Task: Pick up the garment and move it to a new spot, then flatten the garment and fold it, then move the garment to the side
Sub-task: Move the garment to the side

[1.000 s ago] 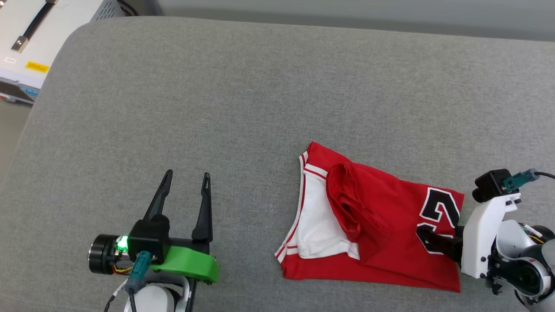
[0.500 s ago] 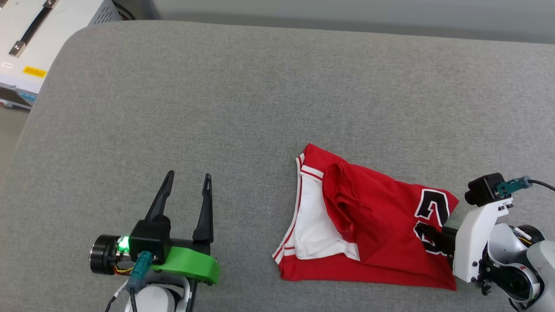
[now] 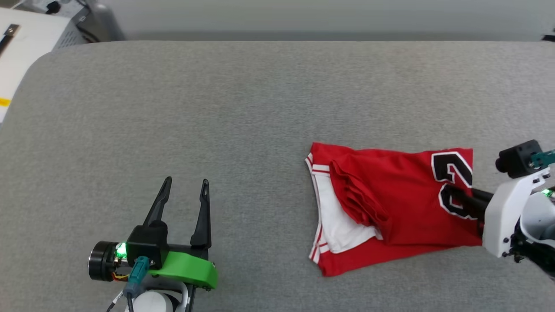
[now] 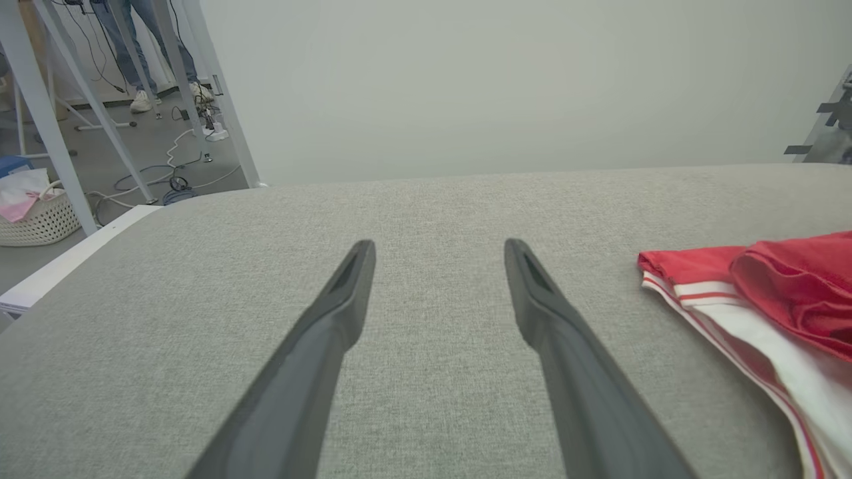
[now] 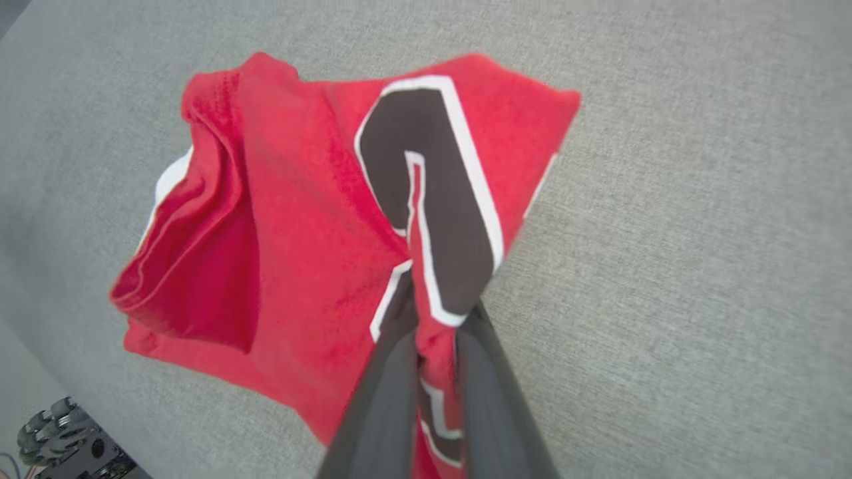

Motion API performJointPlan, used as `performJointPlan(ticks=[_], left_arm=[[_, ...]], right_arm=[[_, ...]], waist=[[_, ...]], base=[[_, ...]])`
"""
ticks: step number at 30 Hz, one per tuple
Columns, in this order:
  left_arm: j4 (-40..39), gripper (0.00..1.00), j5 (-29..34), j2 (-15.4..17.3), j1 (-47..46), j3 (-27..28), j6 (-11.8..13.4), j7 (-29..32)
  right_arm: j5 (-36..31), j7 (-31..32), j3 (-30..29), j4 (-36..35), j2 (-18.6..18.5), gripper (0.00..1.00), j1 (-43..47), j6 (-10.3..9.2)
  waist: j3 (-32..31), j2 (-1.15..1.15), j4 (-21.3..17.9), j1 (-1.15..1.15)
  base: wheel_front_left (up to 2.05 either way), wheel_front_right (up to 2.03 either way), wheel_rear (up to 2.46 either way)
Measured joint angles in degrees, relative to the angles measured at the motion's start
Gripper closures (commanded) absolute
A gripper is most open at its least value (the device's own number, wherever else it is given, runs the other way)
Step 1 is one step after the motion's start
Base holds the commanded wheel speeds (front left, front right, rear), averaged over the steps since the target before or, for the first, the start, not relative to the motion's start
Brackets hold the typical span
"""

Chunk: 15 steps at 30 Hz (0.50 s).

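Red garment (image 3: 390, 203) sits clamped inside right pincer (image 3: 453, 193).

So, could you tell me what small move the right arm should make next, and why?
Probably a short drag to the right: the right gripper is shut on the garment at its printed number, while the rest lies on the grey surface.

The garment (image 3: 390, 203), a folded red jersey showing a white sleeve, striped trim and a black white-outlined numeral, lies toward the grey cushion's (image 3: 217, 108) right front corner, its numeral end pinched in the right gripper (image 5: 436, 311).
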Motion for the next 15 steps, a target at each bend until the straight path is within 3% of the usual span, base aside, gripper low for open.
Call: performJointPlan(ticks=[6, 15], left_arm=[[-0.46, 0.00, 0.00, -0.04, 0.03, 0.33, -0.01, -0.01], [-1.79, 0.00, 0.37, -0.03, -0.21, 0.88, -0.07, -0.01]], right_arm=[[-2.41, 0.08, -1.18, -2.14, -3.71, 1.00, -1.78, 0.00], [-3.22, 0.00, -5.13, -2.56, -6.13, 1.00, -2.94, 0.00]], waist=[[-0.05, 0.00, -4.05, 0.00], [1.31, 0.00, -10.17, 0.00]], base=[[0.00, 0.00, 0.00], [0.00, 0.00, 0.00]])
